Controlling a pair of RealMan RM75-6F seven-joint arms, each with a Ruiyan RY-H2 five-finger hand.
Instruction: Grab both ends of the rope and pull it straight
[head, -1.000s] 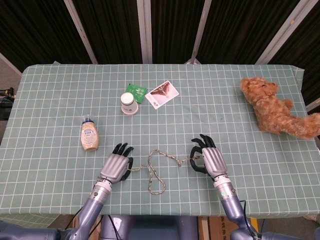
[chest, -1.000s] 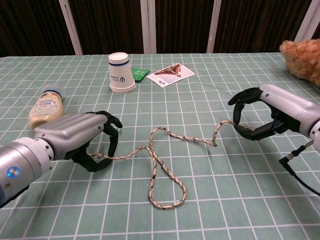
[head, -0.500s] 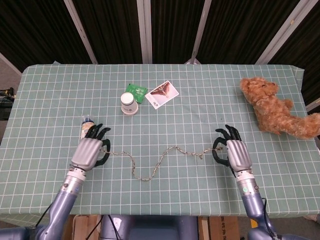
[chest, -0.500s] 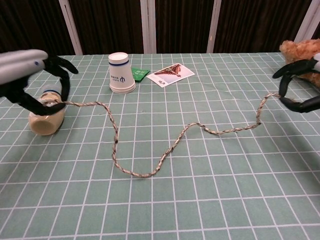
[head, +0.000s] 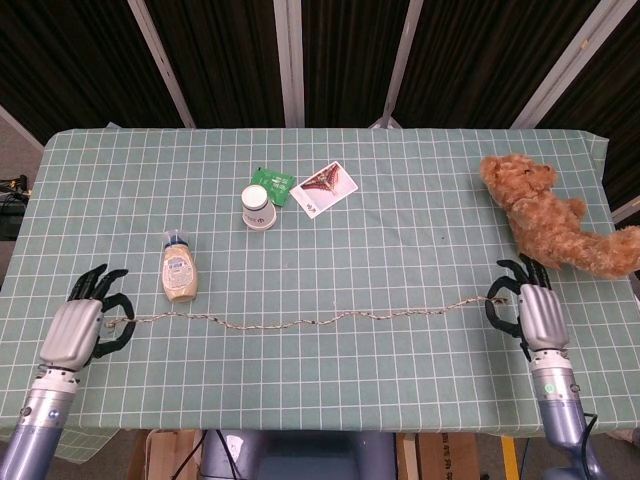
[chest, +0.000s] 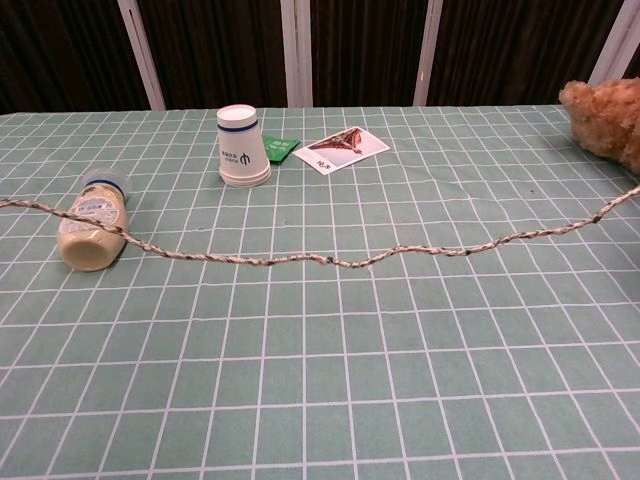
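A speckled rope (head: 310, 321) stretches almost straight across the front of the green checked table, with slight waves in it. In the chest view the rope (chest: 330, 262) runs from edge to edge, passing over the lying bottle. My left hand (head: 85, 326) pinches the rope's left end near the table's left edge. My right hand (head: 528, 314) pinches the right end at the far right. Neither hand shows in the chest view.
A mayonnaise bottle (head: 180, 270) lies just behind the rope on the left. An upturned paper cup (head: 257, 206), a green packet (head: 273, 184) and a picture card (head: 324, 187) sit mid-table. A brown teddy bear (head: 555, 219) lies at the right, close behind my right hand.
Both hands have moved far apart, left hand leftward and right hand rightward. The rope's loop and curves have been drawn out into a nearly straight line.
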